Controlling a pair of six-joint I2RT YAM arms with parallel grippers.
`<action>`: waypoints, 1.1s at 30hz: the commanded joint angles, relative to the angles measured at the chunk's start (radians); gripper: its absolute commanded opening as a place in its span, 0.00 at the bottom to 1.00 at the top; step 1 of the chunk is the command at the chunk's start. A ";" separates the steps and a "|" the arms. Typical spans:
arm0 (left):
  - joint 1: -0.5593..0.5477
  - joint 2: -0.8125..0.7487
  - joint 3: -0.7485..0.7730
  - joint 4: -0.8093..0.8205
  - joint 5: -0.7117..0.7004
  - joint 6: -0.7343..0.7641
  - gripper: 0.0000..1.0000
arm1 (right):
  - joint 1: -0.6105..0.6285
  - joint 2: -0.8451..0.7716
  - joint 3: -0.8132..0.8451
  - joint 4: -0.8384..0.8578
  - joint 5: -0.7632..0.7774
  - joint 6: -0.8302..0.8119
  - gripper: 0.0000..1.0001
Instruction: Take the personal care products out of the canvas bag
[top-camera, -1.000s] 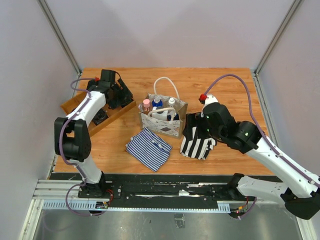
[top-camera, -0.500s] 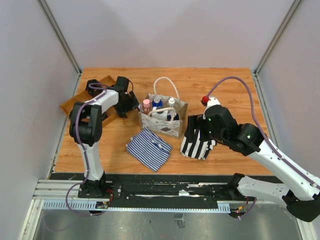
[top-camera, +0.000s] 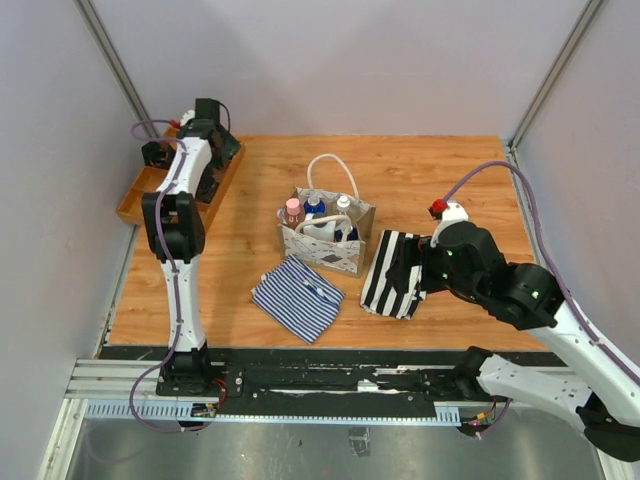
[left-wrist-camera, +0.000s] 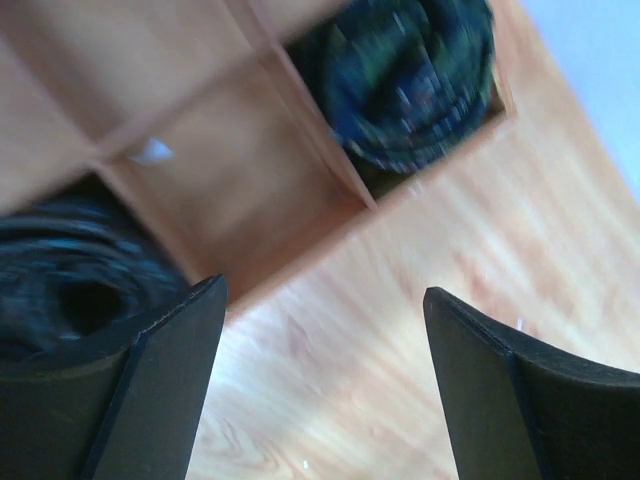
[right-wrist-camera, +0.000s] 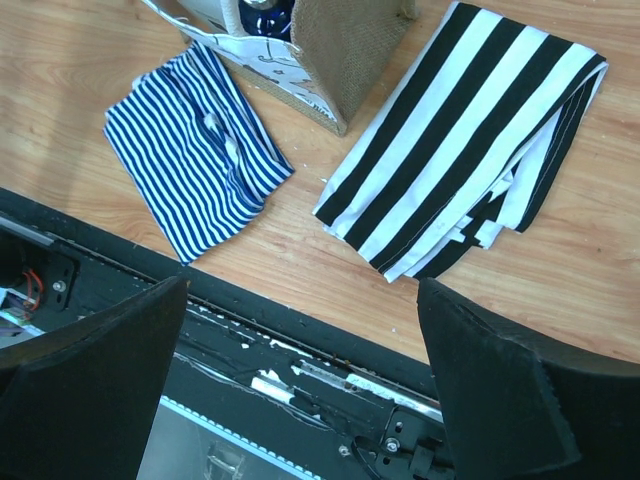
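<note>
The left claw (left-wrist-camera: 320, 385) and right claw (right-wrist-camera: 300, 390) gape empty — bottles (top-camera: 316, 210) stand in the canvas bag (top-camera: 325, 250).

1. The left arm (top-camera: 172, 215) rises tall from its base, then stretches far forward.
2. The left gripper (left-wrist-camera: 318, 300) points downward, its two dark fingers spread wide apart.
3. The right arm (top-camera: 520, 295) bends at the elbow, reaching high above the table from its base in toward the middle.
4. The right gripper (right-wrist-camera: 303, 300) faces down at a slant, with the fingers standing wide apart and a broad gap between their tips.
</note>
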 joint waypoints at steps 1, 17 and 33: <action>0.076 -0.010 0.078 0.006 -0.171 -0.065 0.84 | 0.021 -0.053 -0.006 -0.036 0.006 0.038 0.99; -0.203 -0.814 -0.756 0.256 0.023 -0.006 0.77 | 0.018 0.122 -0.028 -0.017 0.132 -0.001 0.99; -0.385 -1.464 -1.213 0.054 0.201 0.048 0.75 | -0.268 0.624 -0.119 0.188 -0.122 -0.022 0.01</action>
